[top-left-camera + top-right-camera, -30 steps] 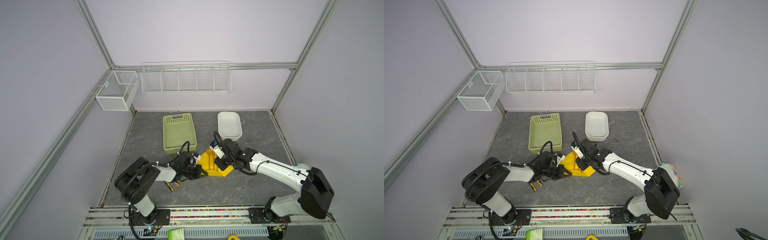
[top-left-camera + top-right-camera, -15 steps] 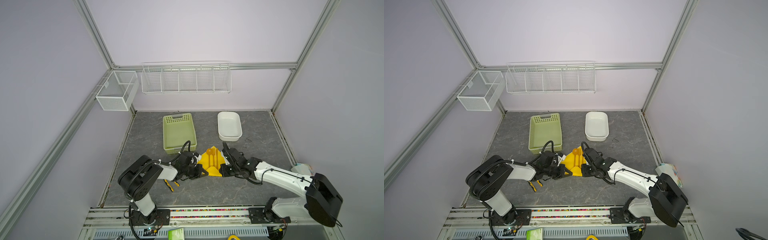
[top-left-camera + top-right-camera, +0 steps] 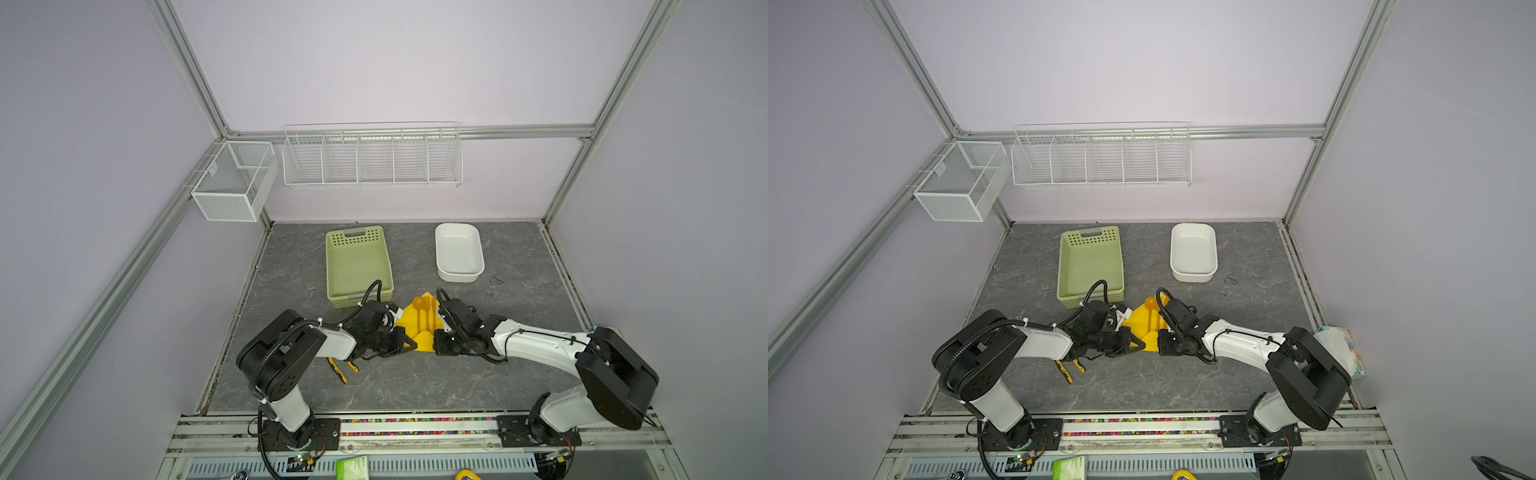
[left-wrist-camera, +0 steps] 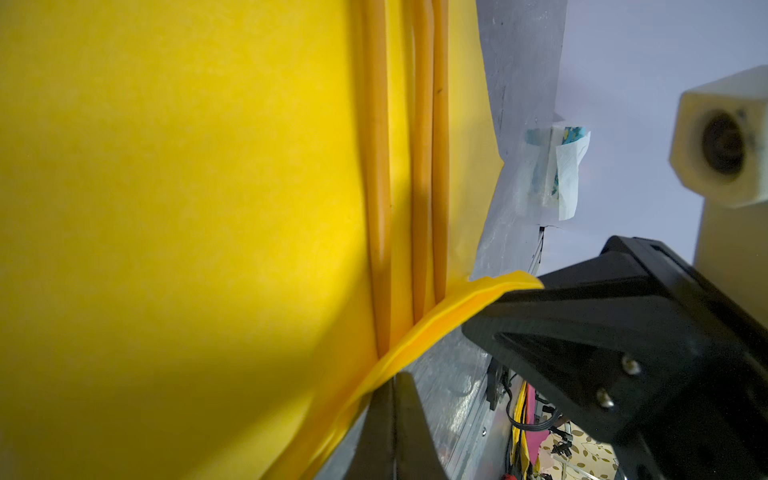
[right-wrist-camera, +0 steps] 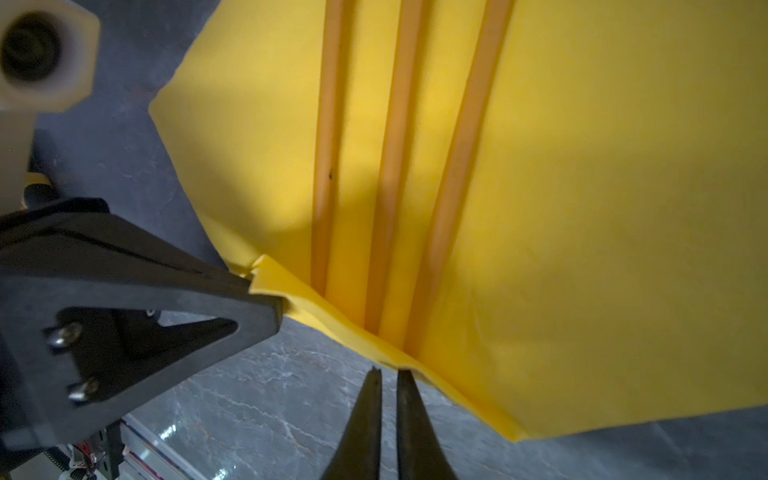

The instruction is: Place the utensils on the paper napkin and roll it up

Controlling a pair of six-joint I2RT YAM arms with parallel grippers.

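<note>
The yellow paper napkin (image 3: 409, 324) (image 3: 1138, 326) lies mid-table with the orange utensils (image 3: 426, 313) side by side on it, the spoon bowl (image 3: 1149, 302) at the far end. Its near edge is folded up over the handle ends. Three orange handles (image 5: 392, 166) run under that fold, as the left wrist view (image 4: 378, 166) also shows. My left gripper (image 3: 411, 344) (image 4: 392, 378) is shut on the fold's left end. My right gripper (image 3: 435, 345) (image 5: 388, 372) has its jaws almost together, tips pinching the fold's right part.
A pale green basket (image 3: 358, 266) stands just behind the napkin, with a white tub (image 3: 459, 253) to its right. Yellow-handled pliers (image 3: 343, 370) lie under my left forearm. A tissue packet (image 3: 1341, 351) sits at the right table edge. Wire racks hang on the walls.
My right gripper swung from over the napkin's far side down to its near edge and closed. The utensils on the napkin, partly hidden by my right gripper before, now show more clearly. The left gripper stayed shut.
</note>
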